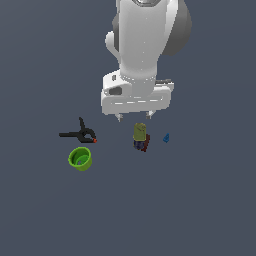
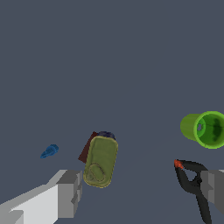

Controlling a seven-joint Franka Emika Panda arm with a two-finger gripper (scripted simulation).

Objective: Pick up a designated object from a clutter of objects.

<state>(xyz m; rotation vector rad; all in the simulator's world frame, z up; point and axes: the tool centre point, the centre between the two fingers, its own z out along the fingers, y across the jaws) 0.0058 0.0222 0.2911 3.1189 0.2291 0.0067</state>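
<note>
The tiny blue cone-shaped piece lies on the grey floor, just to the exterior view's right of the olive-green and dark red blocky item. In the wrist view the blue piece sits beside the olive item. My gripper hangs above and behind the olive item, open and empty, with its fingers spread wide; midway between them is. The blue piece is apart from the gripper, towards the exterior view's right.
A black clamp with a red tip lies at the exterior view's left, with a bright green cup standing upright just in front of it. Both show in the wrist view: clamp, cup.
</note>
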